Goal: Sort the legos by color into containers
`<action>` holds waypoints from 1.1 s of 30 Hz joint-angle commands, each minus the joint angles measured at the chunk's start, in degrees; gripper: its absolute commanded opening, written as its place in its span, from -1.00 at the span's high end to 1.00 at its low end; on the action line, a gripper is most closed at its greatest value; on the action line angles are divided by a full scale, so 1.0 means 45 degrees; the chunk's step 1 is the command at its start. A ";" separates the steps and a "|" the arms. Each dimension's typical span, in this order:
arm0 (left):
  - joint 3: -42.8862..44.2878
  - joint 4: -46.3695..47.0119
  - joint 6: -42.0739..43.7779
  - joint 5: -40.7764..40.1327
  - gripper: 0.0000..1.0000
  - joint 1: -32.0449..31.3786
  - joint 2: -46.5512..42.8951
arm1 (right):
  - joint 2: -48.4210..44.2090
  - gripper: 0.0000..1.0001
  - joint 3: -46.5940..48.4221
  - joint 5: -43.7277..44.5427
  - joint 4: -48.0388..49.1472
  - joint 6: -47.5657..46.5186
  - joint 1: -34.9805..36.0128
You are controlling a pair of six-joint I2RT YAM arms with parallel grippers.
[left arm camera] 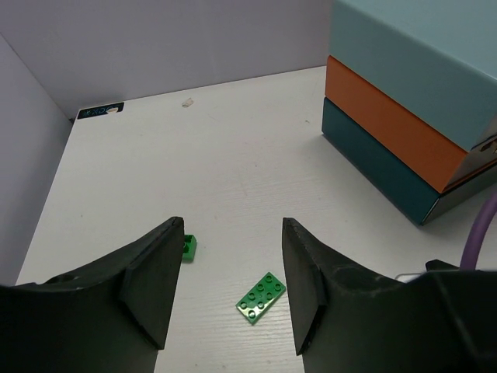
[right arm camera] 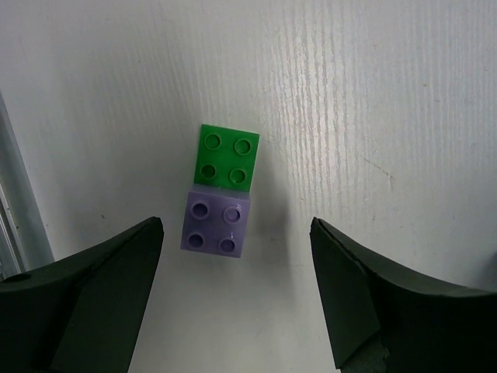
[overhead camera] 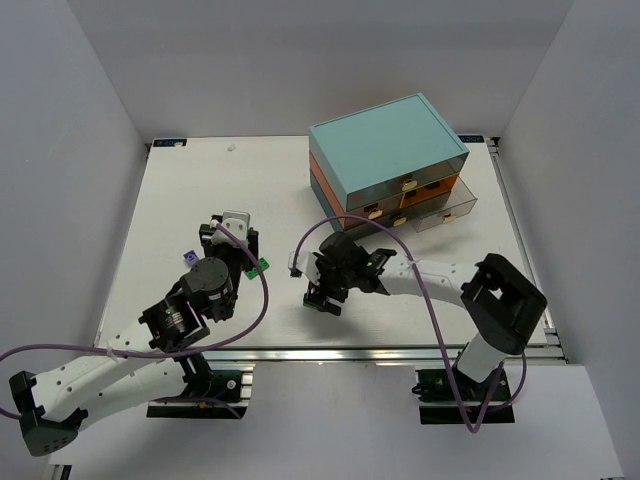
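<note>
My left gripper (left arm camera: 231, 299) is open and empty above the table, also seen in the top view (overhead camera: 238, 243). A flat green plate (left arm camera: 262, 296) lies between its fingers, and a small green brick (left arm camera: 189, 246) lies by the left finger. My right gripper (right arm camera: 235, 268) is open and empty over a lilac brick (right arm camera: 217, 224) stacked on one end of a green brick (right arm camera: 227, 157). In the top view it sits mid-table (overhead camera: 322, 293). The chest (overhead camera: 385, 150) stands at the back right with one lower drawer (overhead camera: 445, 208) pulled out. A lone lilac brick (overhead camera: 187, 257) lies left of the left gripper.
The chest's side (left arm camera: 396, 132) rises to the right in the left wrist view. The table's metal front rail (right arm camera: 14, 225) runs close to the left of the stacked bricks. White enclosure walls (overhead camera: 90, 120) surround the table.
</note>
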 commanded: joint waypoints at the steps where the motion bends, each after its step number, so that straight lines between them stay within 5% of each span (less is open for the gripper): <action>1: 0.0002 0.0200 0.0082 -0.0079 -0.27 -0.0001 -0.0058 | 0.0321 -0.62 0.0560 0.0364 -0.0112 0.0202 0.0175; 8: 0.0002 0.0161 0.0082 -0.0040 -0.27 -0.0001 -0.0020 | 0.0693 -0.43 0.0580 0.0286 -0.0191 0.0183 0.0292; 14: -0.0018 0.0160 0.0043 0.0038 -0.27 -0.0001 0.0098 | 0.0966 0.29 0.0716 -0.0045 -0.0483 0.0066 0.0234; 18: -0.0096 0.0219 -0.0113 0.0368 -0.25 -0.0001 0.0195 | 0.0559 1.00 0.0794 -0.0475 -0.0718 0.0046 0.0136; 27: 0.0001 0.0258 -0.1731 0.3687 -0.17 -0.0001 0.1072 | -0.2757 1.00 0.0951 -0.4065 -0.0934 0.1022 -0.1815; 33: 0.0333 0.0375 -0.3040 0.6343 -0.68 -0.0001 0.1835 | -0.5691 1.00 -0.0903 -0.4441 0.0140 -0.0207 -0.2969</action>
